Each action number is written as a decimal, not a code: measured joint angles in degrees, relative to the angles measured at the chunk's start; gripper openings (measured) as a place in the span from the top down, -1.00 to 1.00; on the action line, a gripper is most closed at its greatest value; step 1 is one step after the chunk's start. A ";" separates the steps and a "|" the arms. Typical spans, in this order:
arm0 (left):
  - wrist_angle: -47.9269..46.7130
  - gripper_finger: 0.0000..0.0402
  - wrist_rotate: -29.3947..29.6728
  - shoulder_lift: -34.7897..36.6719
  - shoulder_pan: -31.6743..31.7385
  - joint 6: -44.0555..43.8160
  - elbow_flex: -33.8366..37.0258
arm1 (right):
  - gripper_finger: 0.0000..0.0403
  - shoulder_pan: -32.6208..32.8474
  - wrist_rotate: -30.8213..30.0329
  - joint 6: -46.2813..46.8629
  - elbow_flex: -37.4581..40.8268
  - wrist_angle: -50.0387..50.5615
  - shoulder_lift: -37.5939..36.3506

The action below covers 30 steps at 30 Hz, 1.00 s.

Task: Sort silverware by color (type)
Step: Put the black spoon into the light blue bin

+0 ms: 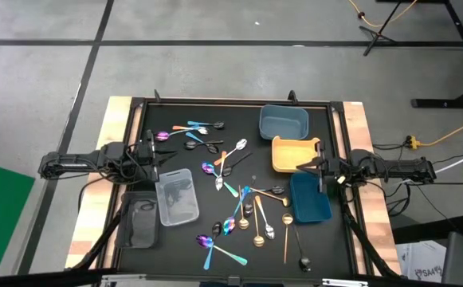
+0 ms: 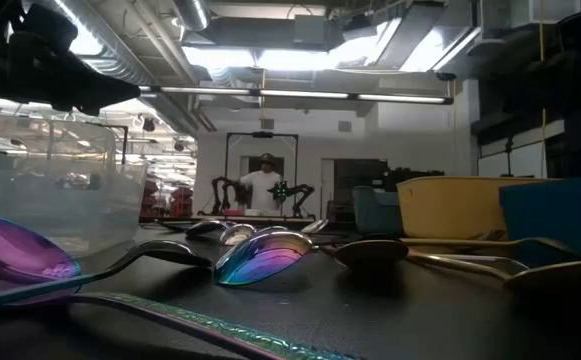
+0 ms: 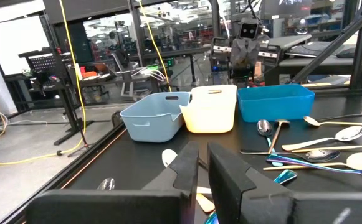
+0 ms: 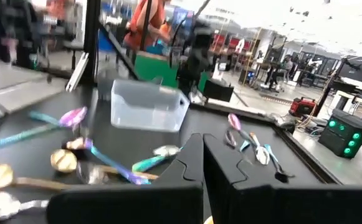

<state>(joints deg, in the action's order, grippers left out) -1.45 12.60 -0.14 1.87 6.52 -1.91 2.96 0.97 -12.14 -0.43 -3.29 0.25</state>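
Your left gripper [image 1: 153, 150], fingers nearly closed and empty, is sitting nearest the iridescent purple metal spoon [image 1: 165, 135] at one o'clock, handle running three o'clock.

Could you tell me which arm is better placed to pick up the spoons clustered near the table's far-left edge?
Probably the left: its gripper sits just below that cluster, while the right gripper waits across the table beside the yellow tray.

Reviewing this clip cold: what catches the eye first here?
The scatter of multicoloured spoons across the middle of the black table stands out first. Next, three trays down the right side: grey-blue tray, yellow tray, blue tray. The left gripper and right gripper wait at opposite edges, fingers nearly together.
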 joint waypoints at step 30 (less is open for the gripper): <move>0.00 0.86 -0.02 -0.01 0.00 -0.04 0.02 | -0.15 0.01 -10.10 19.36 -0.80 -16.84 2.87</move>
<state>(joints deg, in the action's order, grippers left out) -1.45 12.58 -0.16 1.86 6.48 -1.89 2.98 -9.13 7.22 -1.23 -20.13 3.12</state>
